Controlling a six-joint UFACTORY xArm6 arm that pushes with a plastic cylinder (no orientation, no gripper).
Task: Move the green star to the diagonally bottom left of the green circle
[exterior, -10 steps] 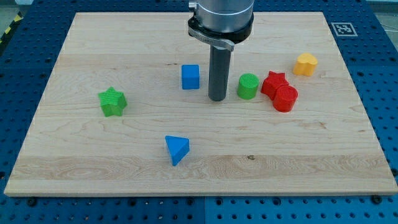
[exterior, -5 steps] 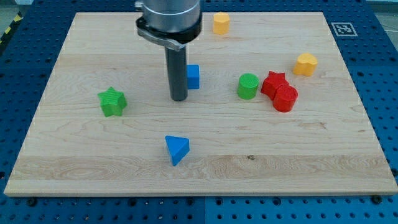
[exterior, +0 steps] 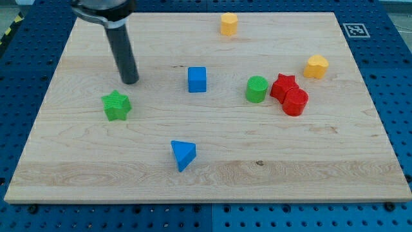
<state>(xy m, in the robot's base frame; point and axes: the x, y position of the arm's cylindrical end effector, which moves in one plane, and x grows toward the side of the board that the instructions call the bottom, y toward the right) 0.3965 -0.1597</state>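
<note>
The green star [exterior: 116, 106] lies on the wooden board [exterior: 206, 187] at the view's left. The green circle [exterior: 256, 89] stands right of centre, touching or nearly touching the red star [exterior: 283, 84]. My tip [exterior: 130, 81] rests on the board just above and slightly right of the green star, with a small gap between them. The green circle is far to the tip's right.
A blue cube [exterior: 197, 79] sits between the tip and the green circle. A red cylinder [exterior: 295, 102] sits by the red star. A blue triangle [exterior: 183, 154] lies below centre. Yellow blocks sit at the top [exterior: 228, 23] and the right [exterior: 316, 66].
My tip has moved left across the board, from beside the green circle, past the blue cube, to just above the green star. No block has moved.
</note>
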